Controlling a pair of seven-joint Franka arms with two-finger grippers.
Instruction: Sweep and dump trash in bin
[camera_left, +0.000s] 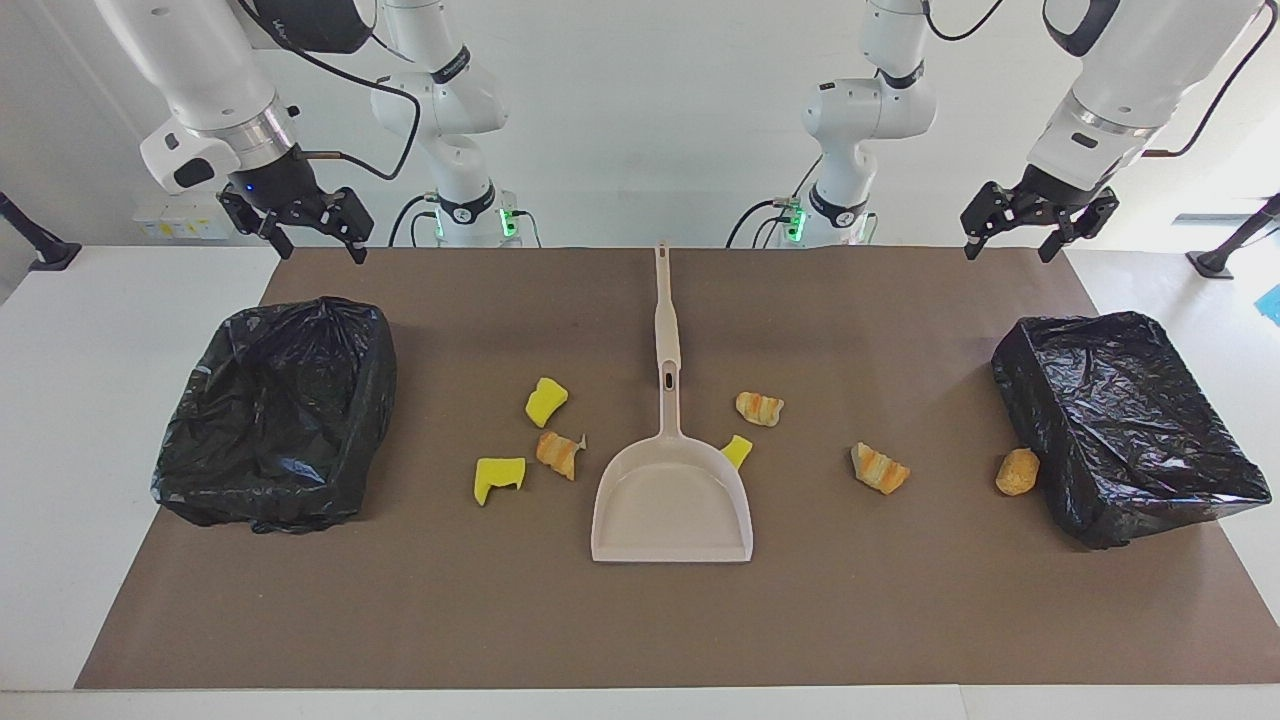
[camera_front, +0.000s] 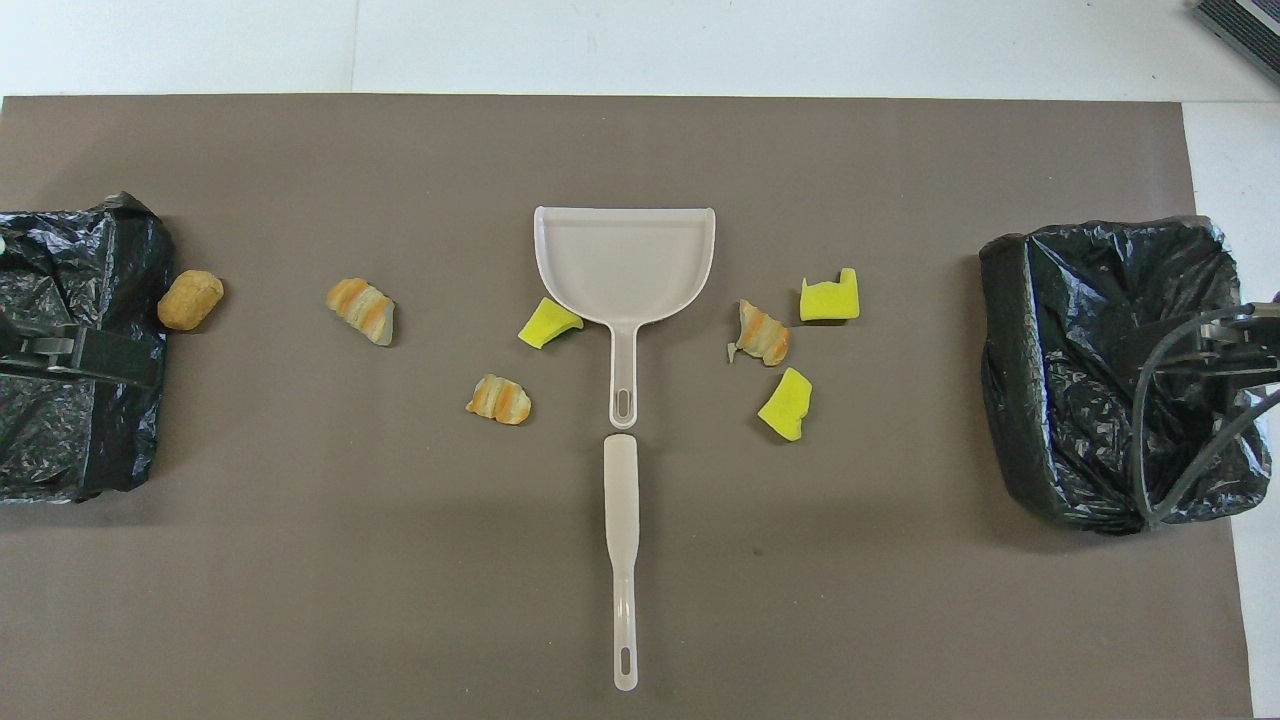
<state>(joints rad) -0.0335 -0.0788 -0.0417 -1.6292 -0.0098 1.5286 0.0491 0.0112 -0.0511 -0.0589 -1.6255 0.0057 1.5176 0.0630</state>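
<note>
1. facing view, left to right: the right pincer, fingers released and empty, hangs above the desk near one black-lined bin.
2. the trash lies loose mid-desk: yellow wedges and a striped lump toward the right arm's end.
3. the dustpan rests flat, its long axis running away from the robots, mouth pointing away from them, handle toward them; a separate stick-like handle lies in line with it, nearer the robots.
4. more striped lumps lie toward the left arm's end, beside the second bin.
5. the left pincer waits, released.
6. the opening move likely calls for gripping both handles squarely.
</note>
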